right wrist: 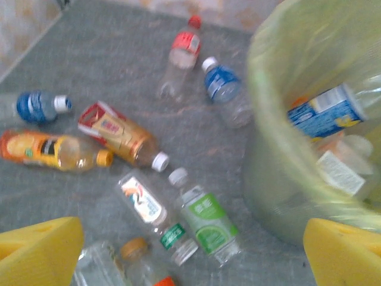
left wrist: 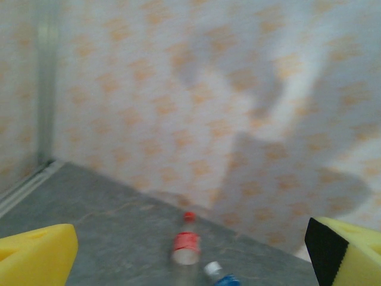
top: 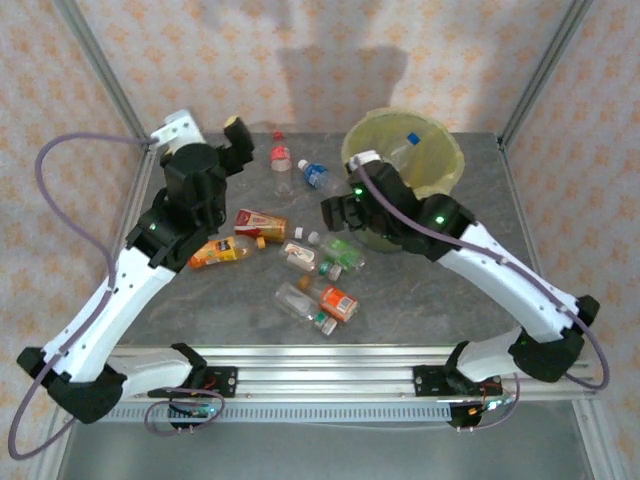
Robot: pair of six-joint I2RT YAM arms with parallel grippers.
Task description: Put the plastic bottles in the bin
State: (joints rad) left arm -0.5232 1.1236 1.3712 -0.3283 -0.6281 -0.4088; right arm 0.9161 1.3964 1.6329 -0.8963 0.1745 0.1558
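Several plastic bottles lie loose on the grey table: a red-label bottle (top: 281, 158), a blue-label bottle (top: 314, 175), a tea-coloured bottle (top: 260, 222), an orange juice bottle (top: 220, 252), a green-label bottle (top: 341, 255) and an orange-label bottle (top: 337, 303). The yellow-green bin (top: 440, 172) stands at the back right and holds a blue-label bottle (right wrist: 324, 113) and a white-label bottle (right wrist: 340, 168). My left gripper (top: 208, 128) is open and empty at the back left, facing the red-label bottle (left wrist: 186, 241). My right gripper (top: 342, 200) is open beside the bin (right wrist: 286, 155), above the green-label bottle (right wrist: 207, 227).
Metal frame posts (top: 95, 70) rise at the back corners in front of a patterned wall. Another blue-label bottle (right wrist: 36, 107) lies at the left of the right wrist view. A clear bottle (top: 298, 298) rests near the front rail (top: 320, 355).
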